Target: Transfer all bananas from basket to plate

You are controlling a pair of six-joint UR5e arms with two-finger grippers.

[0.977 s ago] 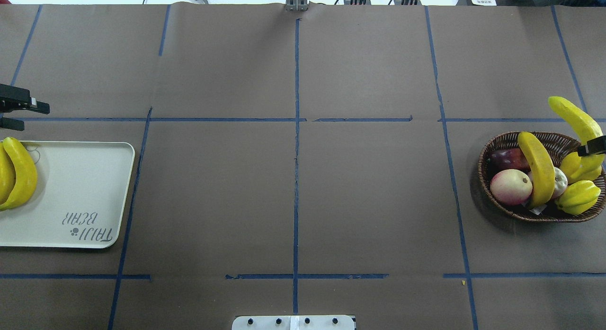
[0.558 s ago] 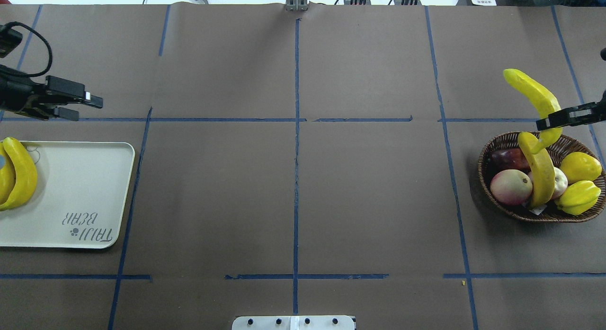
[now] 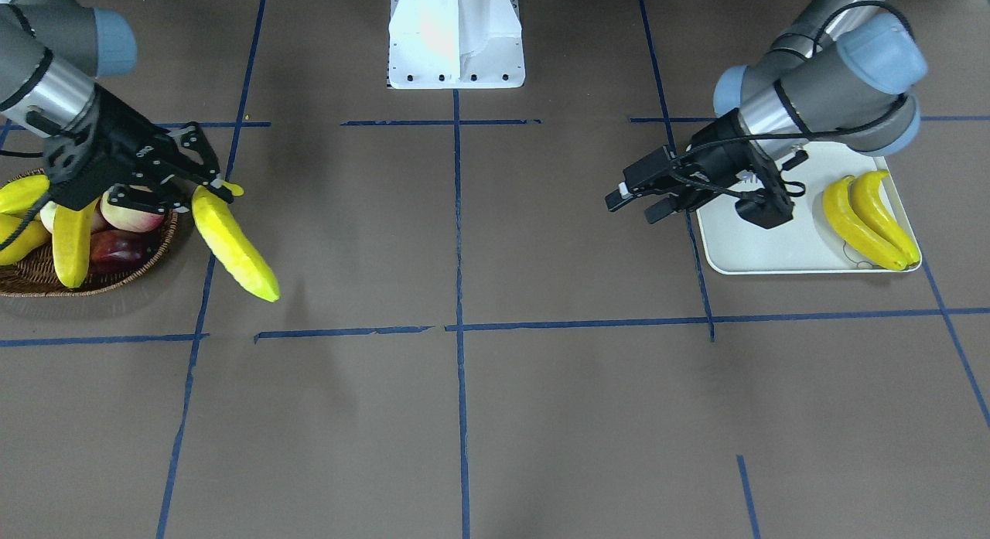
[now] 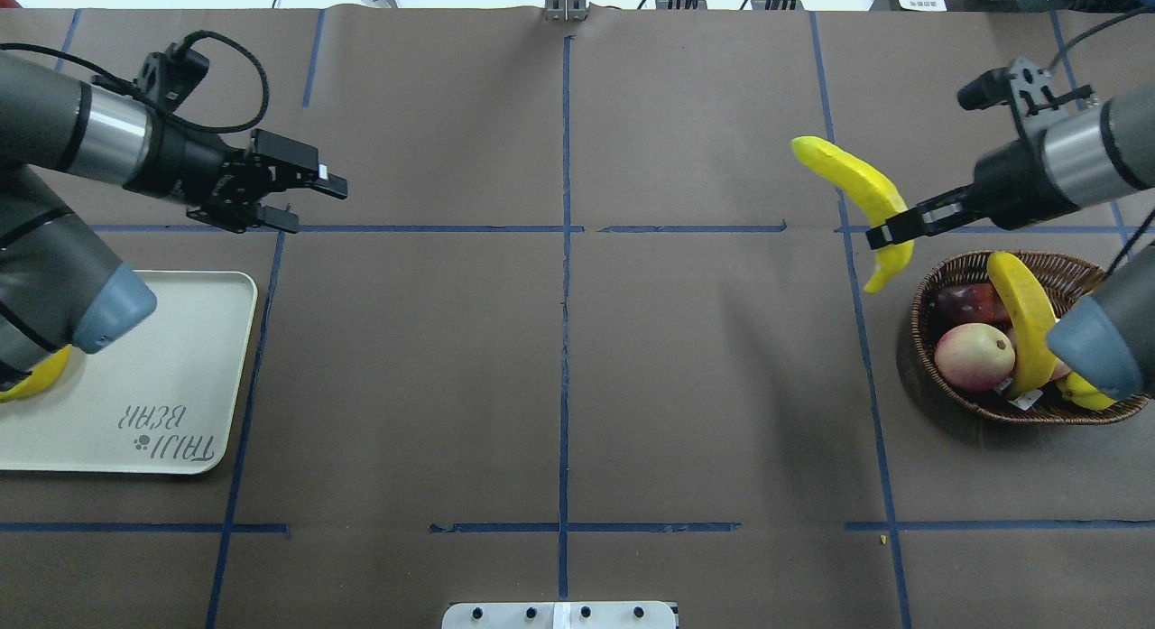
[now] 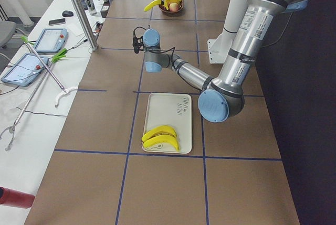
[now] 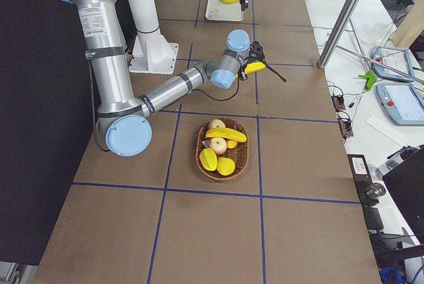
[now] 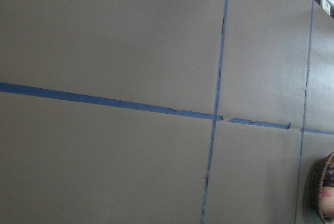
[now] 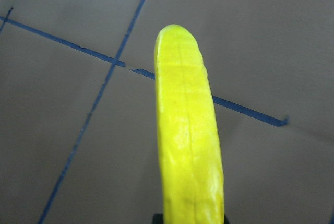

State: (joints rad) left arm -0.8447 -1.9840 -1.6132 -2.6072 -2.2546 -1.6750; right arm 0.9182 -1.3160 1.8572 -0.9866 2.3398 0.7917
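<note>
4 bananas (image 3: 232,249), 1 basket (image 3: 35,276), 1 plate (image 3: 766,245), 2 arms (image 3: 820,90).

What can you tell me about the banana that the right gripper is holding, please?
The banana is long, curved and glossy yellow, and looks like plastic, with faint ridges running along its length. The right gripper is clamped across it near one end, so most of it juts out past the fingers. It hangs in the air over the brown table, just outside the basket, on the side toward the table's middle. Only the gripper touches it.
</note>
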